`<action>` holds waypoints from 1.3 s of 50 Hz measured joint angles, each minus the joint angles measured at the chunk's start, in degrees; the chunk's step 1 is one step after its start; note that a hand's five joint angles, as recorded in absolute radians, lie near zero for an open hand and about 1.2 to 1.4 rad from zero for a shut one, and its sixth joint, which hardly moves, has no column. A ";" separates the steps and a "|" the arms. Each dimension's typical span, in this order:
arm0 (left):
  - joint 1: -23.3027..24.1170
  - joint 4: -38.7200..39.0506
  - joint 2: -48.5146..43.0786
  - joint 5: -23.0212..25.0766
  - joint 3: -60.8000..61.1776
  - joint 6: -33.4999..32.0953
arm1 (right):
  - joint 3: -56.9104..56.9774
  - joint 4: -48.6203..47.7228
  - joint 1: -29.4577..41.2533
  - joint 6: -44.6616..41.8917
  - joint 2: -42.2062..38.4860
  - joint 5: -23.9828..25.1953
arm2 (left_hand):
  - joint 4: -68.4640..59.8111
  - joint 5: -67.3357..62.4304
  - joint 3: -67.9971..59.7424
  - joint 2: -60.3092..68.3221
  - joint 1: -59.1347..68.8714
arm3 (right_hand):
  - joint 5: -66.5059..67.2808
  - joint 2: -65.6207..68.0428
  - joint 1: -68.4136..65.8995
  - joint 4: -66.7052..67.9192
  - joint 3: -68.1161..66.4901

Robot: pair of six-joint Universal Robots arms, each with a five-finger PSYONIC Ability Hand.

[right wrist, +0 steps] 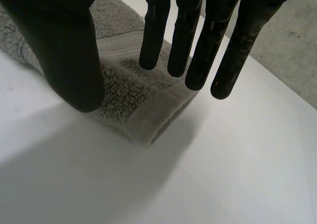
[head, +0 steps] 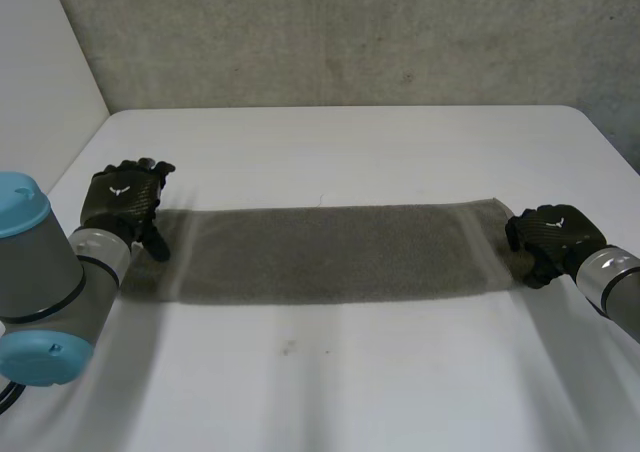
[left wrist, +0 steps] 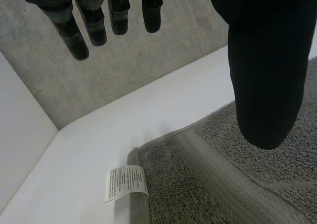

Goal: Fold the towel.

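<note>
1. Grey towel laid out flat as a long strip across the white bench, one short end toward each hand.
2. Left hand at the towel's left end, by the far corner. Fingers straight and well apart from the thumb, nothing held. Thumb over the pile just inside the woven band; cannot tell whether touching.
3. White label sticking out from the short hem at that end, lying on the bench just beside the towel.
4. Right hand at the towel's right end. Fingers straight, thumb set apart, nothing gripped. Towel corner under the hand, between thumb and fingertips, hem slightly raised off the bench.
5. Left arm, grey joint with light-blue caps, in the foreground of the head view, covering part of the towel's left end.
6. Surroundings: rough concrete wall behind the bench; plain white panel along its left side; small dark mark on the bench on the robot's side of the towel.
</note>
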State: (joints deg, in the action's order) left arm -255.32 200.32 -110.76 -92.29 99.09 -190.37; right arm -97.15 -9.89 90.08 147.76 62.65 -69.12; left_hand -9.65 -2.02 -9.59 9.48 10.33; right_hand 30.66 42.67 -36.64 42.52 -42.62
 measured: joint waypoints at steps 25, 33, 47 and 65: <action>-0.01 -0.19 -0.04 0.01 0.14 -0.18 | 4.39 -2.64 -9.07 -12.64 -0.66 -16.94 | 0.00 0.00 0.00 -0.03 0.00 | 25.05 24.67 -17.93 25.69 -25.05; 0.04 -0.19 0.04 -0.04 0.14 -0.17 | 6.73 -3.45 -7.41 -13.93 4.84 -18.00 | 0.00 0.00 0.00 -0.03 0.00 | 25.29 24.67 -17.93 25.70 -25.06; 0.07 -0.19 1.81 -0.06 0.75 -0.09 | 13.26 -6.39 25.39 -6.75 5.97 -6.73 | 0.00 0.00 0.00 -0.05 -0.01 | 25.44 24.68 -17.93 25.88 -25.75; 0.02 -0.19 2.16 0.00 0.83 -0.09 | 18.89 -9.49 44.86 -7.11 -12.51 -0.61 | 0.00 0.00 0.00 -0.05 0.00 | -6.92 -10.07 10.65 -9.25 9.26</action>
State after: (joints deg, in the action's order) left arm -255.31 200.13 -108.60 -92.29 99.93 -190.46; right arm -78.26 -19.38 134.94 140.65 50.14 -69.72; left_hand -9.65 -2.02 -9.59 9.42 10.33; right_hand 23.74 32.60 -25.99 33.27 -33.36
